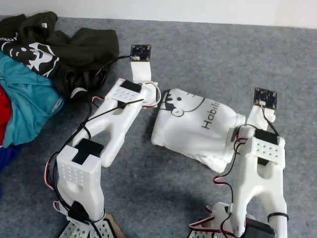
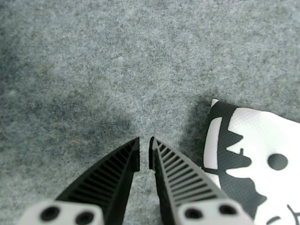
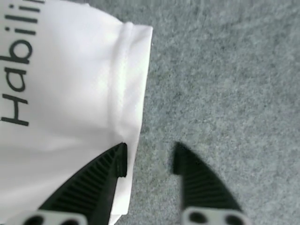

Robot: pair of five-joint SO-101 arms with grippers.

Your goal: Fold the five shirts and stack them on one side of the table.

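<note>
Right claw (image 3: pixel 149 157) wide at white shirt (image 3: pixel 61 93) hem (one finger over cloth), left claw (image 2: pixel 144 146) closed nearby.

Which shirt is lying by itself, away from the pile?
The white shirt with the black print: no other shirt touches it. The black shirt, teal shirt and red shirt are heaped together off to one side.

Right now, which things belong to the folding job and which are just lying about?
Job: white shirt, black shirt, teal shirt, red shirt, blue shirt.
Lying about: grey mat covering the table.
</note>
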